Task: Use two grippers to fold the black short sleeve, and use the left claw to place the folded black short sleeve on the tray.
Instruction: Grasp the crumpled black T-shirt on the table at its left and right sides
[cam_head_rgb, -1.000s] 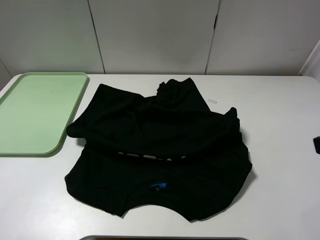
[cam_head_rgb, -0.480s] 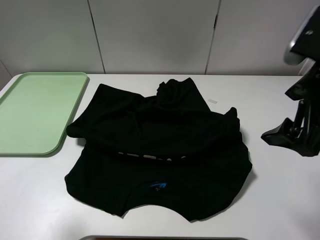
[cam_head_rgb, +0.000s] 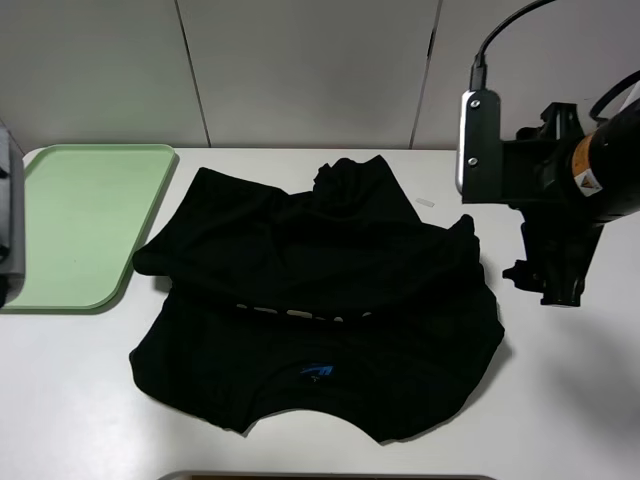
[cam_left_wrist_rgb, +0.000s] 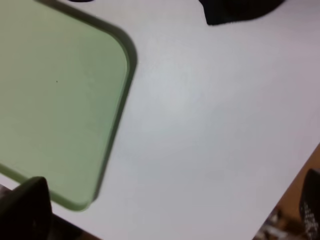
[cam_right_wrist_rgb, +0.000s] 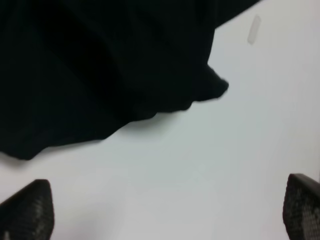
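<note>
Currently black short sleeve (cam_head_rgb: 320, 310) lies rumpled mid-worktop (cam_head_rgb: 560, 400), partly doubled over, blue neck label (cam_head_rgb: 317, 372) toward the near edge. Tray (cam_head_rgb: 80, 225) sits far left, just beside the shirt. Right end effector (cam_right_wrist_rgb: 165, 212) hangs just right of the shirt's edge, jaws wide, gripping nothing. Left end effector (cam_left_wrist_rgb: 170, 210) hovers by the tray's near end, likewise wide, nothing held.

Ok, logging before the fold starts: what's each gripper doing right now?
Left gripper: open, holding nothing, by the tray.
Right gripper: open, holding nothing, beside the black short sleeve.
</note>
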